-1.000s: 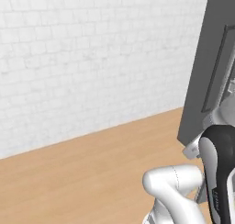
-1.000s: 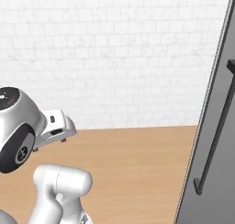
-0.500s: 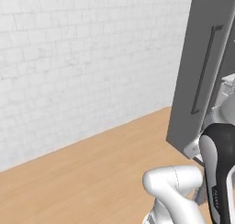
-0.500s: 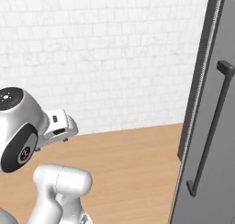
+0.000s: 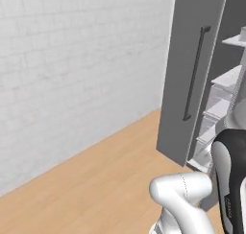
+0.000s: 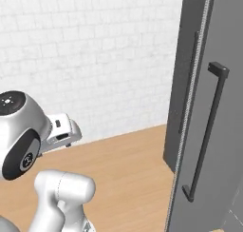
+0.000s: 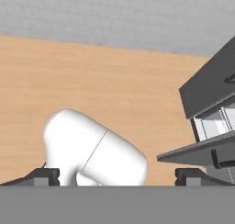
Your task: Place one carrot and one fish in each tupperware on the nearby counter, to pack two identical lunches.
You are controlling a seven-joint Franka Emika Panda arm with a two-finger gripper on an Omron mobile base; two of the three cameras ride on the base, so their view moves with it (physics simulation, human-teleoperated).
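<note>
Since no tray, carrot, fish or counter can be found in these pictures, I cannot say where they lie or which way any carrot or fish points along its length; my judgement is that the packing has not begun and the robot has yet to reach them. Nearest the hand, the gripper (image 7: pixel 117 176) shows just its two dark fingertips (image 7: pixel 42 176) low in the hand view, set well apart with nothing between them, so it is wide open and empty, probably kept so because there is nothing yet to pick up. Beyond it the arm (image 5: pixel 185 199) is folded close over the base, a posture that suits driving. Further out stands a tall dark grey fridge door (image 6: pixel 209 131) with a long vertical handle (image 6: pixel 207 131), swung open, with pale shelves (image 5: pixel 226 79) behind it. Around all this run the plank floor (image 5: pixel 96 180) and the white brick wall (image 6: pixel 90 50).
</note>
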